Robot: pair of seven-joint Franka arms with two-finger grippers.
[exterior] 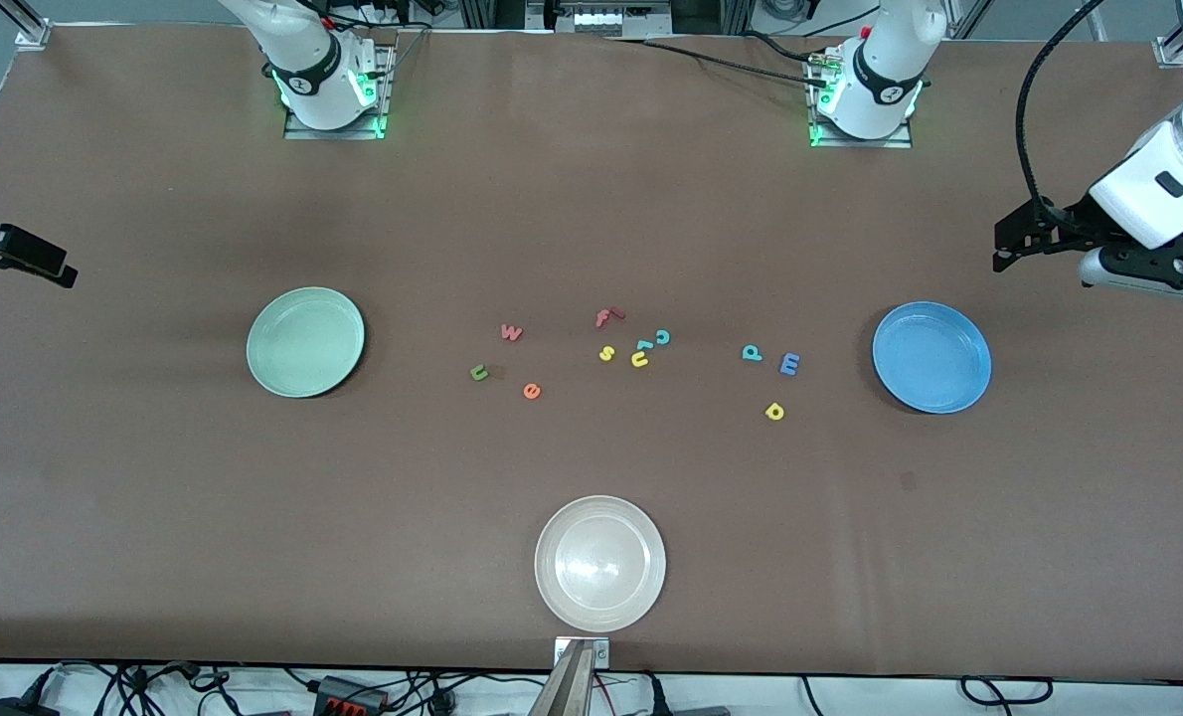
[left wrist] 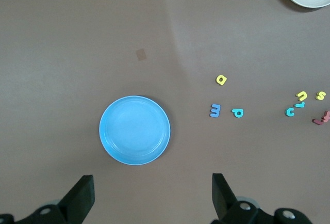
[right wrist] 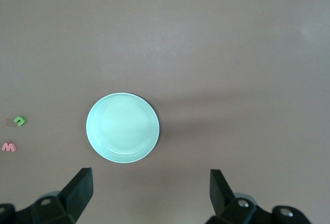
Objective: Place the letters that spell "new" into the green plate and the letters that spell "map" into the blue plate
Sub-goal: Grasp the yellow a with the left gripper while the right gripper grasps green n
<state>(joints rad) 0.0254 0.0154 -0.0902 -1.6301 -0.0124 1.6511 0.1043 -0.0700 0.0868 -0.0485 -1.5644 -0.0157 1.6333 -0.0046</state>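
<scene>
The pale green plate [exterior: 305, 342] [right wrist: 122, 127] lies empty toward the right arm's end, the blue plate [exterior: 931, 357] [left wrist: 134, 130] empty toward the left arm's end. Between them on the table lie the pinkish "w" [exterior: 511, 332], olive "n" [exterior: 479, 373] and orange "e" [exterior: 532, 391]. Closer to the blue plate are the teal "p" [exterior: 752, 352], blue "m" [exterior: 789, 364] and yellow "a" [exterior: 774, 411]. My left gripper [exterior: 1001, 244] [left wrist: 153, 193] hangs open high beside the blue plate. My right gripper [exterior: 50, 261] [right wrist: 150, 190] hangs open high beside the green plate.
A red "f" [exterior: 603, 318], yellow "s" [exterior: 606, 352], yellow "u" [exterior: 639, 359] and teal "c" [exterior: 662, 336] cluster mid-table. A white plate [exterior: 600, 563] sits nearest the front camera.
</scene>
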